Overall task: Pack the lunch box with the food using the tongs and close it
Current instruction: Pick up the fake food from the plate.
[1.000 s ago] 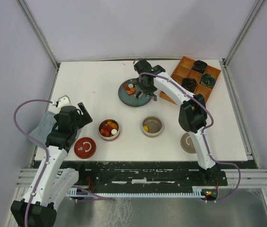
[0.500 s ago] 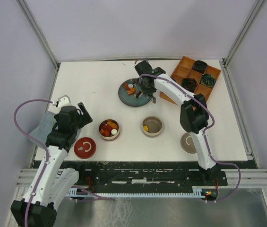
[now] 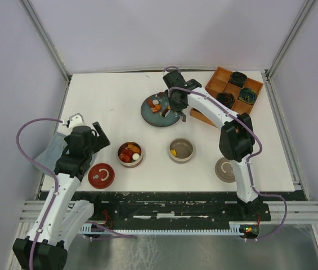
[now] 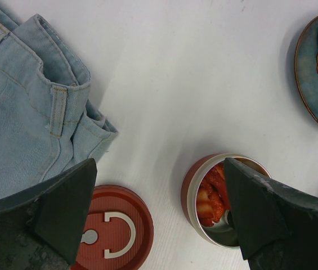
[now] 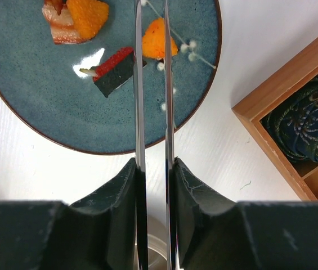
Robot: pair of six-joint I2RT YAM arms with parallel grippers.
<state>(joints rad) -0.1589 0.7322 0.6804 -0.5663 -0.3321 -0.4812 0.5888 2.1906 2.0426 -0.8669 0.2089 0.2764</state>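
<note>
My right gripper (image 5: 153,163) (image 3: 175,106) is shut on the tongs (image 5: 138,84), whose two silver arms run nearly parallel out over the blue plate (image 5: 35,112) (image 3: 160,114). An orange piece of food (image 5: 157,39) lies at the tongs' tips, with the right arm crossing it. Another orange piece (image 5: 88,16) and a red-and-dark piece (image 5: 113,66) lie beside it on the plate. The red lunch box tin (image 3: 130,153) (image 4: 195,191) holds red and orange food. A grey tin (image 3: 181,150) holds one yellow piece. My left gripper (image 4: 159,169) (image 3: 94,138) hangs open behind the red lid (image 4: 111,230).
A wooden compartment tray (image 3: 215,84) with dark green rosettes (image 5: 305,129) stands at the back right, close to the plate. A grey lid (image 3: 225,169) lies by the right arm's base. Folded denim cloth (image 4: 18,112) lies at the left edge.
The right gripper has squeezed the tongs' arms closer together, and that arm's elbow has shifted a little right. The left arm has not moved.
</note>
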